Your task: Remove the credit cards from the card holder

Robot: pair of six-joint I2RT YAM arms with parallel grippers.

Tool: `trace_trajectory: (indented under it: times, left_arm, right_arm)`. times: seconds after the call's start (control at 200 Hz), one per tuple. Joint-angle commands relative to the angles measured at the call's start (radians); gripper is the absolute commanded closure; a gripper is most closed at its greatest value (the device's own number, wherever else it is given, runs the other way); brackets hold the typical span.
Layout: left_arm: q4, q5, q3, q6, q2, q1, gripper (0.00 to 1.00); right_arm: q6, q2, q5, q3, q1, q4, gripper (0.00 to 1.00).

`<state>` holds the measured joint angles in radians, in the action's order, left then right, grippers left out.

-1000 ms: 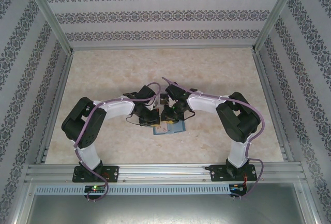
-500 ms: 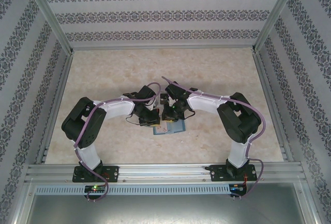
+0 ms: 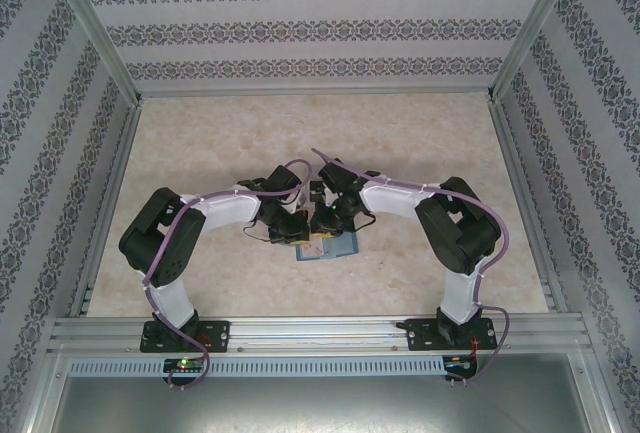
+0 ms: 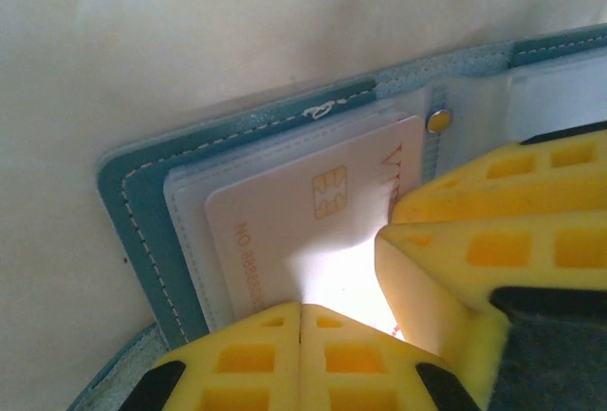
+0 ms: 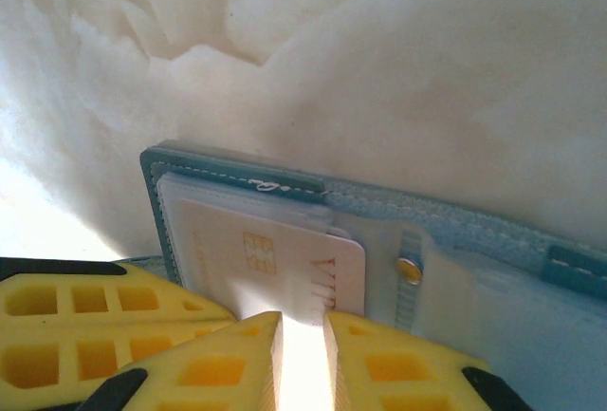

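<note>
**Scarcely a stir over the open card holder (image 3: 330, 246)**

Nudged a shade inward at the right arm's elbow since a second ago; elsewhere, no change to be made out from above. Spread open and flat on the pale surface (image 3: 200, 153), just ahead of both wrists, blue-grey inside up. Pressed together with nothing between: jaws of the left gripper (image 4: 301, 314), tips down at the card holder's near edge, seemingly pinning it. Parted by a narrow slit: jaws of the right gripper (image 5: 302, 330), tips down at the near edge of the credit card (image 4: 303, 207), itself poking partway from a clear sleeve (image 4: 190, 207). Mere touch or real grip, impossible to say under the glare.

Likely to handle as thin, stiff, slick and near weightless, and lying too flat for a pinch from above. Probably best dragged out by the exposed end, then taken by its edges. Soft and light by the look of the card holder, so apt to slide or fold unless held down.

By count: one card holder, one pale credit card with chip and reddish lettering, a stack of clear sleeves, one snap stud (image 4: 437, 121), two arms. Any further card hidden.
</note>
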<state>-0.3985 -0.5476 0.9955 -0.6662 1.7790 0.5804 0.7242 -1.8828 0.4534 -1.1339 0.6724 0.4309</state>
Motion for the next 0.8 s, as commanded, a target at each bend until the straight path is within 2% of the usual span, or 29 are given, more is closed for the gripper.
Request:
trace_trajectory:
  times: [0.0,0.315,0.794]
  left_arm:
    - [-0.079,0.041,0.006,0.015,0.020,-0.008,1.00]
    - [-0.092,0.043,0.014,0.012,-0.001,-0.008,1.00]
    - [-0.100,0.035,0.029,0.023,0.020,-0.008,1.00]
  right_arm:
    - [-0.031,-0.019,-0.057,0.002,0.007,0.064,0.77]
    - [-0.057,-0.010,-0.119,-0.022,0.010,0.124,0.74]
    - [-0.049,0.040,-0.131,-0.021,0.011,0.114,0.71]
